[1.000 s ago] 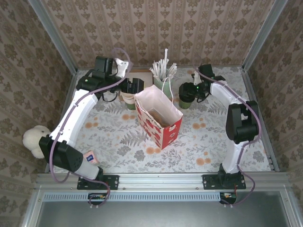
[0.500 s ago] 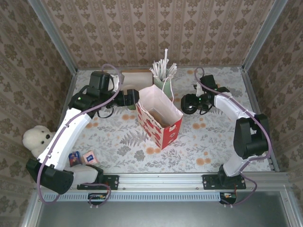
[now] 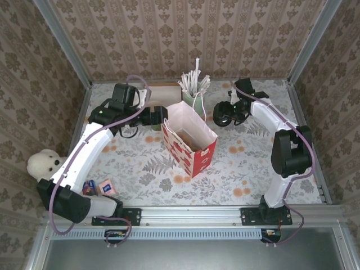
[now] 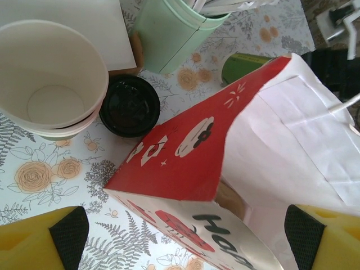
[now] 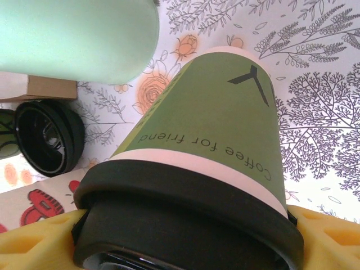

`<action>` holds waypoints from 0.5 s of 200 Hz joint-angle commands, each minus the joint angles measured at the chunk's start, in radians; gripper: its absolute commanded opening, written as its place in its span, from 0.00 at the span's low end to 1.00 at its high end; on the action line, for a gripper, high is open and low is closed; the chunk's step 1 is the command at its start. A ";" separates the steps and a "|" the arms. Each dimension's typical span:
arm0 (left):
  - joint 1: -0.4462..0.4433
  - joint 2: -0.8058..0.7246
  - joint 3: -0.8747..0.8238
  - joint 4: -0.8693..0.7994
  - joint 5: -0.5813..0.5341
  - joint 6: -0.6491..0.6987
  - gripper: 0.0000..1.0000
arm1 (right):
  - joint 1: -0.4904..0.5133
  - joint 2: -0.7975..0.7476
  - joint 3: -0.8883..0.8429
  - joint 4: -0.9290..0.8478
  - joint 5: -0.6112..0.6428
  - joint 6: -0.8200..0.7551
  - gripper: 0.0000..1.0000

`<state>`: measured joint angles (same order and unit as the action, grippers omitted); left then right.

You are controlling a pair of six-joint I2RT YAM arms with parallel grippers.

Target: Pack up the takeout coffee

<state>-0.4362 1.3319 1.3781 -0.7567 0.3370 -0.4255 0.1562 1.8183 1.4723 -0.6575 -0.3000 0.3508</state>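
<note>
Floral tablecloth beneath dark green, black-lidded takeout coffee in grasp of right end effector; left end effector released.

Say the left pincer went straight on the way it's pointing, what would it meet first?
Most likely the red paper bag: its top edge lies squarely ahead of the left pincer, between the open jaws, though depth is unclear.

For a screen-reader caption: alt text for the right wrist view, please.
A green takeout coffee, lettered "Coffee for friend", is gripped at its black lid between the right gripper's yellow fingers. Behind it on the floral tablecloth sit a mint cup and a separate black lid.
</note>
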 commanded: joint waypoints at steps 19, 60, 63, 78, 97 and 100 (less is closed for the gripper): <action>0.011 0.016 0.056 0.000 0.081 0.080 0.94 | -0.010 0.011 0.097 -0.215 -0.035 -0.032 0.81; 0.030 -0.071 -0.009 0.046 0.051 0.125 0.97 | -0.012 -0.078 0.062 -0.369 -0.032 -0.046 0.81; 0.032 -0.076 -0.015 0.052 0.052 0.130 0.98 | -0.012 -0.087 0.057 -0.383 -0.032 -0.046 0.81; 0.039 -0.104 -0.037 0.073 0.061 0.150 0.98 | -0.011 -0.135 0.028 -0.444 -0.036 -0.041 0.81; 0.045 -0.124 -0.048 0.083 0.081 0.176 0.99 | -0.012 -0.196 -0.022 -0.520 -0.059 -0.025 0.81; 0.046 -0.125 -0.049 0.084 0.084 0.180 0.99 | -0.012 -0.203 -0.029 -0.532 -0.064 -0.022 0.81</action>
<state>-0.3996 1.2385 1.3457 -0.7116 0.3847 -0.3092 0.1471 1.7180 1.4910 -1.0138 -0.3222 0.3172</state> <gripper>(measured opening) 0.987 0.814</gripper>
